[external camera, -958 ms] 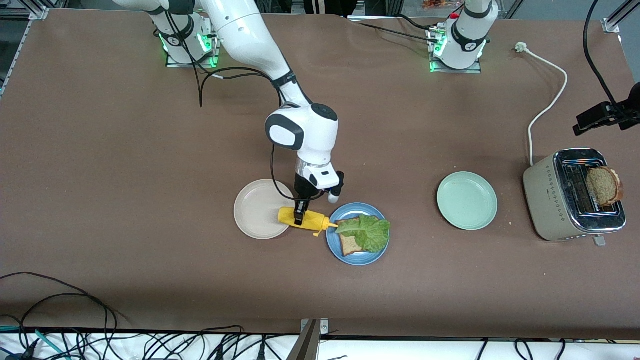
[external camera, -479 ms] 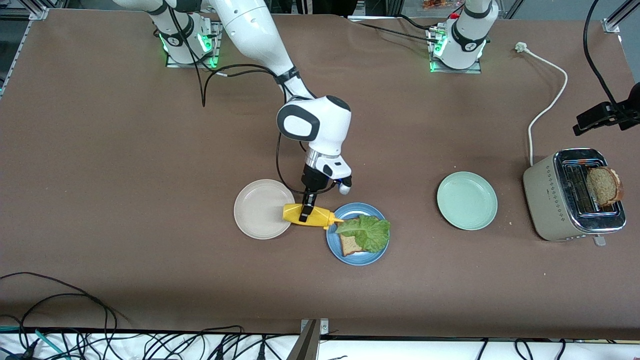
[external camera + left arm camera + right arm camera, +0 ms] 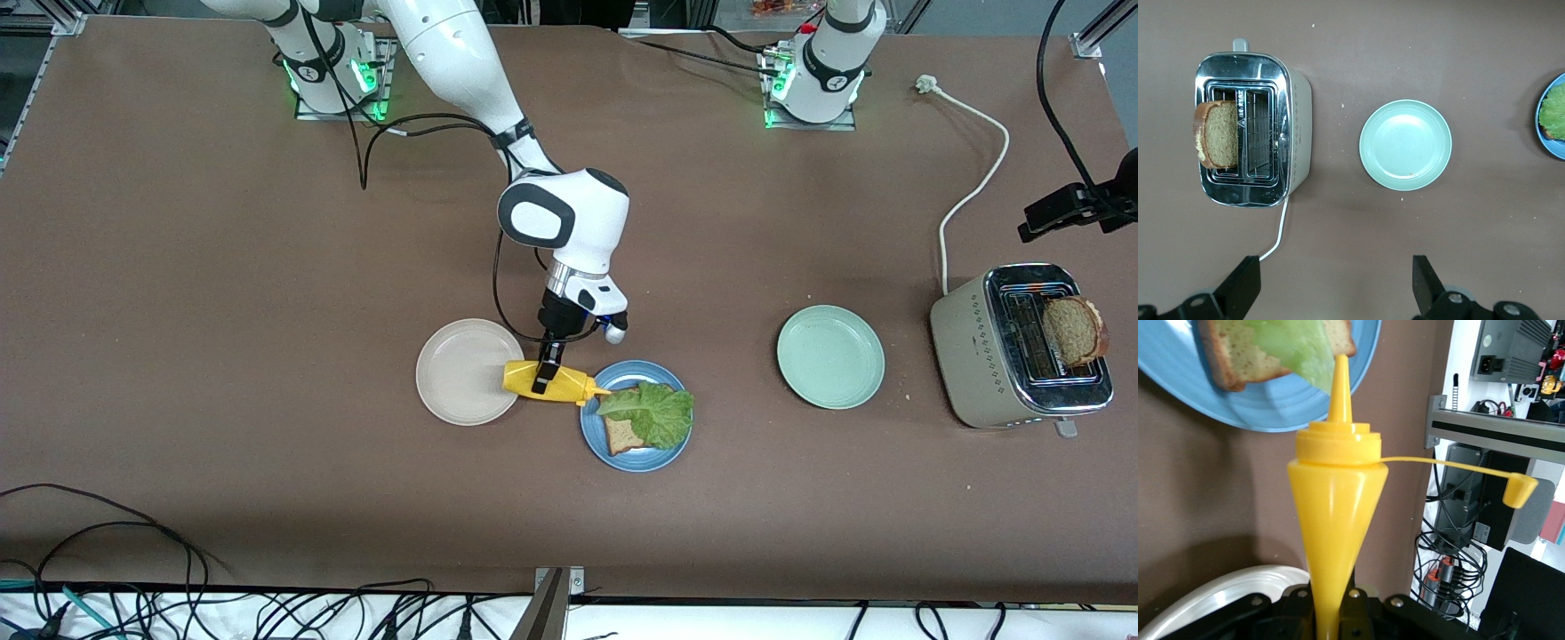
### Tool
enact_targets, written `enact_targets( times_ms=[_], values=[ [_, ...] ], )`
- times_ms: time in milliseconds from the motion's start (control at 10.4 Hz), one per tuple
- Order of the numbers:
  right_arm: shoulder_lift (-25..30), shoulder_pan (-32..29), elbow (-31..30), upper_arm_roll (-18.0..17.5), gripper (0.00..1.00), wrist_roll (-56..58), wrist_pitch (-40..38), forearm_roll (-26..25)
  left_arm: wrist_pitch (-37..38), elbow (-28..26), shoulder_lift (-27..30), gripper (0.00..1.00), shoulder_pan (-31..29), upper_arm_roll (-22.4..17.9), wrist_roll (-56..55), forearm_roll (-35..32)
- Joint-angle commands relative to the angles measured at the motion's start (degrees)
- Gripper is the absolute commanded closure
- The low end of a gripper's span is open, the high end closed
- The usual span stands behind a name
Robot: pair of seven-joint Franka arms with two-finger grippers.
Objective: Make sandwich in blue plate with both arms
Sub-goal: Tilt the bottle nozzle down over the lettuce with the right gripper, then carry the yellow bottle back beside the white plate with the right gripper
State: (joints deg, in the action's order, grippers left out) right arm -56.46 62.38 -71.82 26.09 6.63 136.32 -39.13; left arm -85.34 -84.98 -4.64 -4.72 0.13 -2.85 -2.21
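Right gripper (image 3: 540,380) clamped on soft yellow plastic squeeze bottle (image 3: 551,384), frame centre, nozzle at round blue plate (image 3: 594,434) rim. Brown bread slice (image 3: 622,433) under frilly green lettuce (image 3: 656,411): light, floppy; lift by crust. Left gripper (image 3: 1336,288) spread wide, waiting over table near beige toaster (image 3: 1251,130).

White arms (image 3: 462,62) with black joints, black cables, green-lit bases, black tools (image 3: 540,378).

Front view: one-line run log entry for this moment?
right gripper: shut on yellow squeeze bottle, nozzle at blue plate | left gripper: open, waiting above table | plate: bread, lettuce | second slice: in toaster
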Motion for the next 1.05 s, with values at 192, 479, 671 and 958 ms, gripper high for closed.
enact_targets(
  times_ms=[192,479,671,958],
  values=[
    [10.91,-1.37,2.12,0.97,1.00,15.54,-10.96,15.07,0.70,3.33,-2.40,0.00,-1.87,0.13,0.66,0.54],
    [21.36,-6.99,-1.11,1.15,1.00,27.54,-18.78,31.44,-2.27,3.33,-3.36,0.00,-3.18,0.22,0.92,2.72],
    [28.22,-12.52,-7.17,1.15,1.00,33.66,-19.77,41.81,-4.66,3.33,-4.06,0.00,-6.59,0.22,1.01,5.10],
    [35.61,-21.57,-15.43,1.15,1.00,49.91,-20.30,57.80,-5.80,3.33,-6.25,0.00,-10.39,0.22,1.27,7.49]
  ],
)
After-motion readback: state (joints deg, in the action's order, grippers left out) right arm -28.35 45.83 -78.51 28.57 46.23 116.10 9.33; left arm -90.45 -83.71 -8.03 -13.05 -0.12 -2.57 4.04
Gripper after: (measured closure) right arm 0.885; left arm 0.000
